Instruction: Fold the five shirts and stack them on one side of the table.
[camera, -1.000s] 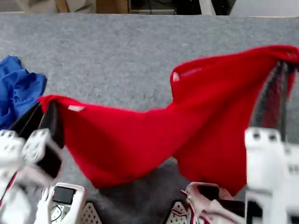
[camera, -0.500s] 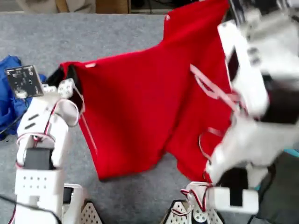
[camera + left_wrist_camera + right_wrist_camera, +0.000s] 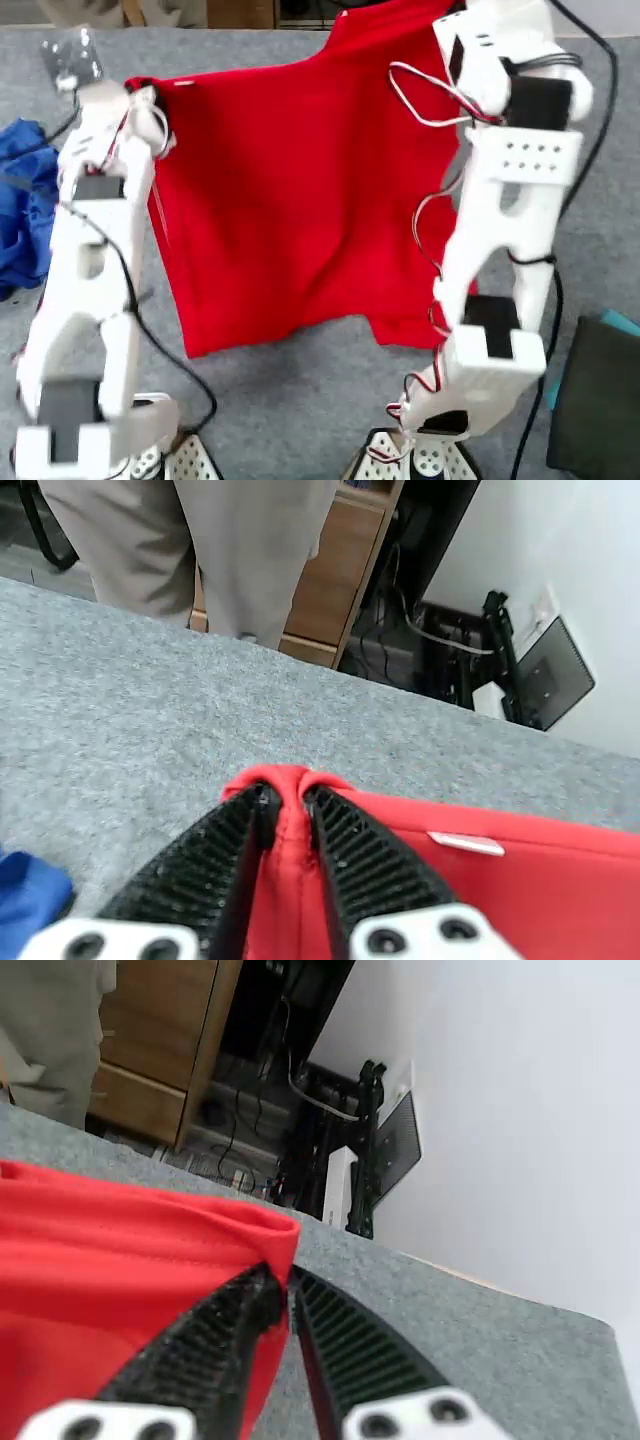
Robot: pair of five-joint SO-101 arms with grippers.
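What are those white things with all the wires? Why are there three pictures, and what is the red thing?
Those white things are two robot arms, each ending in a gripper, a sort of pinching hand. One picture looks down on the grey table from above. The other two come from small cameras on each arm's wrist, so the black fingers look huge. The left gripper and the right gripper are each shut on an edge of the red shirt, spreading it wide between them. A crumpled blue shirt lies on the table beside the left arm.
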